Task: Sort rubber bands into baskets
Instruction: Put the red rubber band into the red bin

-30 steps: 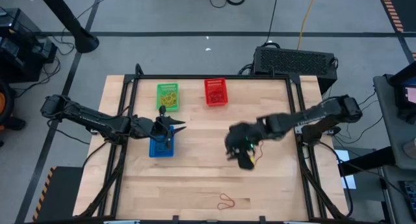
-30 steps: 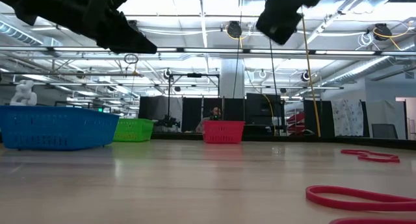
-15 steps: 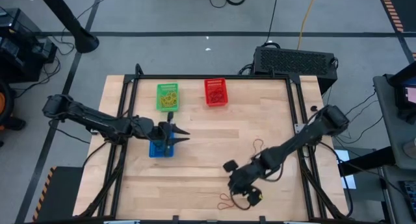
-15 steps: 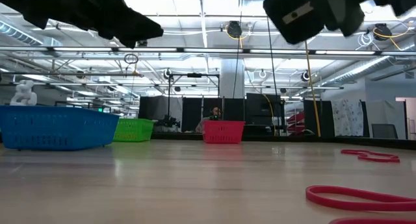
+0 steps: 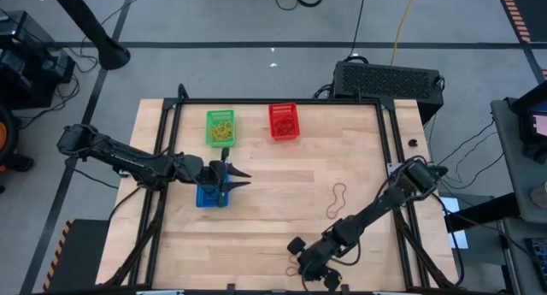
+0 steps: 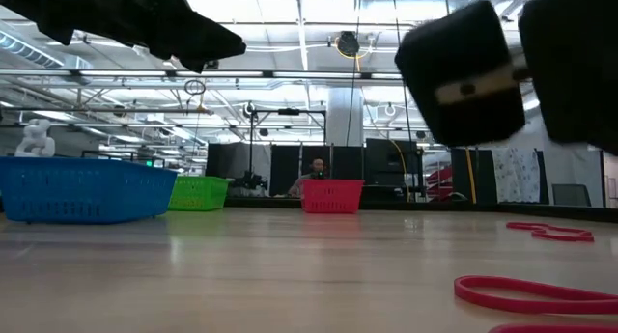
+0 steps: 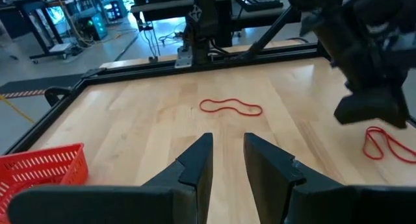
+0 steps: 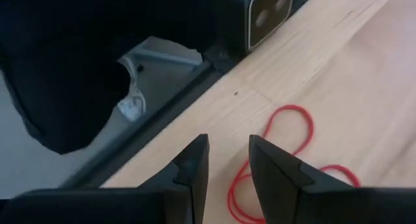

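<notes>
Three baskets stand on the table: green and red at the far side, blue left of the middle. My left gripper is open and empty, hovering just right of the blue basket. My right gripper is open and empty, low over red rubber bands lying flat by the table's near edge. These bands also show in the low view. One more red rubber band lies flat right of the middle; it also shows in the left wrist view.
The green basket holds several yellow and green bands. The table's near edge and its black frame rail lie right beside my right gripper. Bare wood lies between the baskets and the bands.
My right gripper has swung from the table's middle toward the near edge and come down over the red bands there. The red band right of the middle, hidden under that arm before, now shows. My left gripper has moved a little toward the table's right.
</notes>
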